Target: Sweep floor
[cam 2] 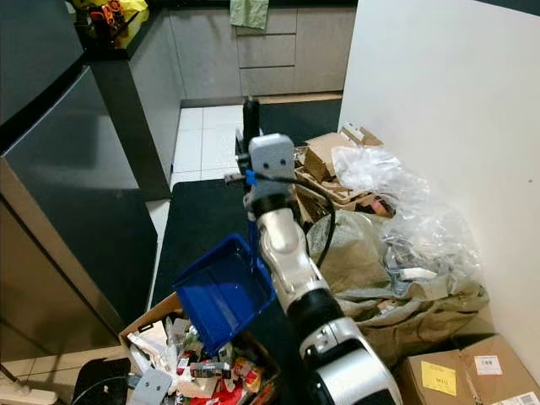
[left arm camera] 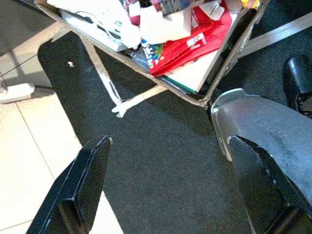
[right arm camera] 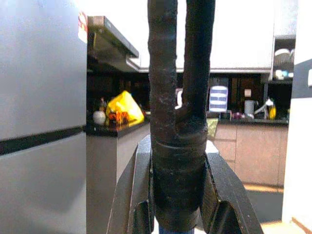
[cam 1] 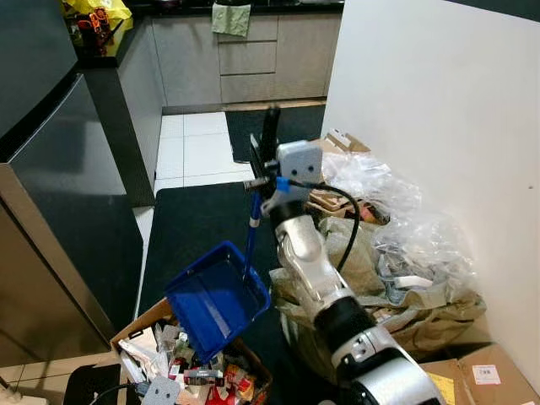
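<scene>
- R gripper (cam 1: 269, 160): jaws clamped on the black grip (right arm camera: 178, 122) at the top of the dustpan handle, one finger each side. The blue shaft (cam 1: 252, 228) hangs down below the jaws.
- Blue dustpan (cam 1: 215, 295) sits at the shaft's lower end, well below the jaws, tipped over the cardboard trash box (cam 1: 139, 325). Looks like the emptying step.
- To do it well, I'd judge: keep the clamp firm, since the pan's weight sits far from the jaws and could swing; tilt w/ the wrist so the pan lip stays inside the box rim, not over the dark mat (cam 1: 198, 215).
- Box is already heaped w/ packaging, so debris may slide off; go slow.
- L gripper (left arm camera: 165, 195): jaws apart, empty, hanging over the mat just beside the box corner (left arm camera: 207, 100).
- Bags & flattened cardboard (cam 1: 380, 245) are piled on the far side of the R arm; keep the elbow clear of them.
</scene>
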Available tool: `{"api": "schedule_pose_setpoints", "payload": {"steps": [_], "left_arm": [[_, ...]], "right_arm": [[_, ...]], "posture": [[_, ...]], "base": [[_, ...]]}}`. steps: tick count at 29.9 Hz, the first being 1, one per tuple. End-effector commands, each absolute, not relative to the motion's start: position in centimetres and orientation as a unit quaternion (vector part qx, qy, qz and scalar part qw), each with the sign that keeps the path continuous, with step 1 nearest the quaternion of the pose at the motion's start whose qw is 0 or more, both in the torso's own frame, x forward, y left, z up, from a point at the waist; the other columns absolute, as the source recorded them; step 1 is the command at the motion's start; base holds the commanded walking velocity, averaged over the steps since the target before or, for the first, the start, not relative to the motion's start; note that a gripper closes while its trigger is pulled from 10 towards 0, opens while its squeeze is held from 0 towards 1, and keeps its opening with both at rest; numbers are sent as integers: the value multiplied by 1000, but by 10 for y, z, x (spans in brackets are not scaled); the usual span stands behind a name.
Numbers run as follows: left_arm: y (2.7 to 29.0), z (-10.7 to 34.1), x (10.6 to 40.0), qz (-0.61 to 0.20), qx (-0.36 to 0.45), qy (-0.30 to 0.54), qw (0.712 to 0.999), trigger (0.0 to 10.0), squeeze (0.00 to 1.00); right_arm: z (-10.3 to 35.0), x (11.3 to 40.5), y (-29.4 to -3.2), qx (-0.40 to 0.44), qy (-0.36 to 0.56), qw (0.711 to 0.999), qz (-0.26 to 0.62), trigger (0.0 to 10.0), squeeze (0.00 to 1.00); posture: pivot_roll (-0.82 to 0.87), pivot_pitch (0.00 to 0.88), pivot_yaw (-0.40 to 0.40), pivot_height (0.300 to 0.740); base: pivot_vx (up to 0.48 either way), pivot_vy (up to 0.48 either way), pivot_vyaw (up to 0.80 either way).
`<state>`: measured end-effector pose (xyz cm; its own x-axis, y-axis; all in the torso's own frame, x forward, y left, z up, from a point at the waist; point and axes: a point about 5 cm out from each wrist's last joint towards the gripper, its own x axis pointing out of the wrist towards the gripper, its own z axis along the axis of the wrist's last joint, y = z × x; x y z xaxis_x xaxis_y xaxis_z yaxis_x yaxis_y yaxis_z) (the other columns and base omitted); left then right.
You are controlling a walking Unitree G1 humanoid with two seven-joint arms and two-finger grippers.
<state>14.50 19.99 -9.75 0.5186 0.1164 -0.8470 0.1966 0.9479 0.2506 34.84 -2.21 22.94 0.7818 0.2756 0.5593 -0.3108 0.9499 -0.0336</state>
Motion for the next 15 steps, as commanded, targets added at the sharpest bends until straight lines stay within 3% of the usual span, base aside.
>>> {"api": "schedule_pose_setpoints", "payload": {"steps": [1, 8, 10, 15], "left_arm": [[206, -98, 141, -24, 174, 500, 848, 10000, 0], [207, -97, 144, -24, 179, 501, 846, 10000, 0], [207, -97, 144, -23, 178, 503, 846, 10000, 0], [206, -98, 144, -24, 178, 504, 845, 10000, 0]], "right_arm": [[249, 343, -10, 56, -327, 929, 163, 10000, 0], [244, 347, -9, 90, -289, 937, 172, 10000, 0], [232, 352, -8, 130, -218, 948, 191, 10000, 0], [222, 355, -10, 177, -157, 944, 230, 10000, 0]], "posture": [[20, 0, -5, 740], [19, 0, 0, 740], [17, 0, -1, 740], [14, 0, 3, 740]], "base": [[0, 0, 0], [0, 0, 0], [0, 0, 0], [-148, 0, 0]]}}
